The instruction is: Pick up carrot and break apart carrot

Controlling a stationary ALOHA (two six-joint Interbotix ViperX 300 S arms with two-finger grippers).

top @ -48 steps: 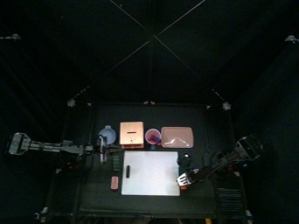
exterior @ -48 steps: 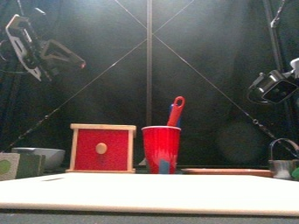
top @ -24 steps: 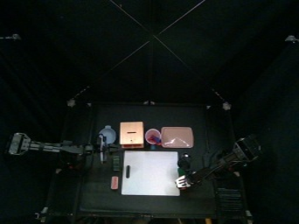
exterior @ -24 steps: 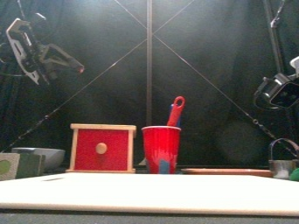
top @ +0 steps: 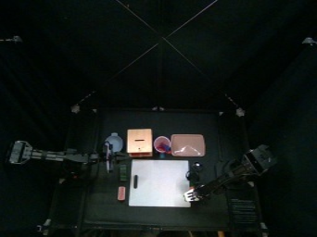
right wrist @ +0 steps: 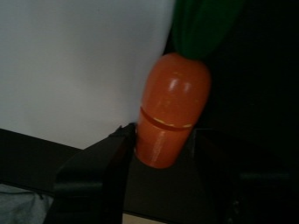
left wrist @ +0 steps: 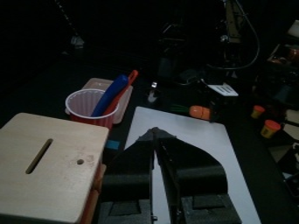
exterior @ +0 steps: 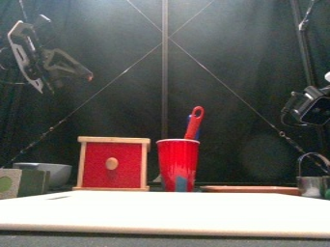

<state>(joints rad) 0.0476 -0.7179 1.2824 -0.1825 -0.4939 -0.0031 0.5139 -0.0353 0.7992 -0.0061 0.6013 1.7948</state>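
The small bright-orange toy carrot [right wrist: 173,109] with its green top lies on the black table just beside the edge of the white board [right wrist: 82,61], and its narrow end sits between the right gripper [right wrist: 158,156]'s two black jaws, which stand open on either side of it. The right arm reaches low to the board's right edge. The left gripper [left wrist: 160,171] hangs high at the left with its jaws narrowly apart, holding nothing.

Two black jointed arms, left arm [top: 56,156] with a pale grey block at its outer end, right arm [top: 242,168] with a lighter patch near the wrist. Dark cables looped along the links in the front view. Flat matte black fingers [left wrist: 131,182] on the left gripper [left wrist: 156,166]; black fingers [right wrist: 103,166] on the right gripper [right wrist: 163,157] too.
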